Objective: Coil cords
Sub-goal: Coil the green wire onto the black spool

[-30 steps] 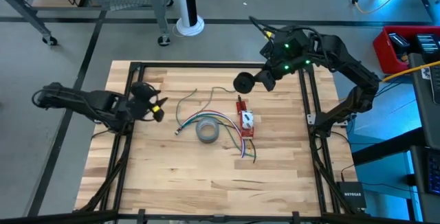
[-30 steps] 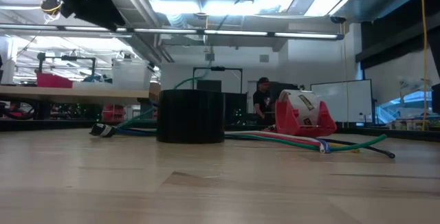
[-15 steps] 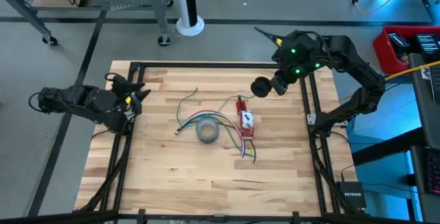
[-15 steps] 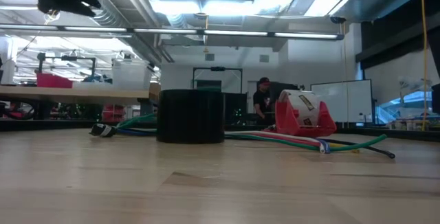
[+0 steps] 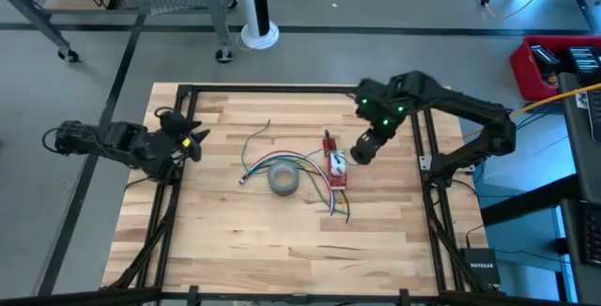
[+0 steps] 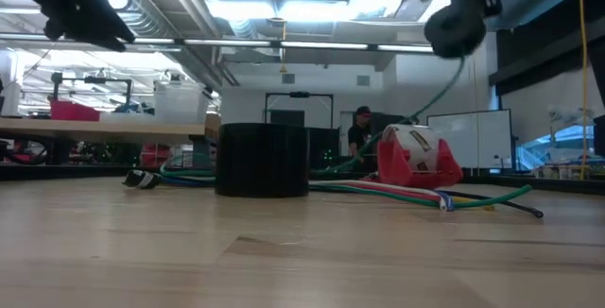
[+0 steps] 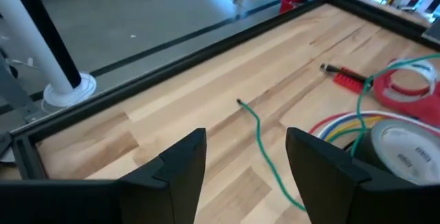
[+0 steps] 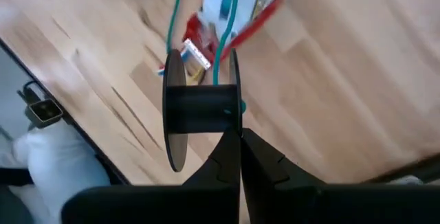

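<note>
The table [image 5: 235, 250] holds a grey tape roll [image 5: 283, 178] in its middle. The cords [image 5: 272, 146] lie loose around the roll, not wound up yet, stretching long from the left side of the roll to its right side. The right gripper [image 5: 362, 150] is nearer, hanging just right of the roll, above a red holder [image 5: 335, 166]. Its fingers are pinched shut on a black spool [image 8: 201, 109]. The left gripper [image 5: 191, 143] waits far left of the roll, fingers about half open and holding nothing.
</note>
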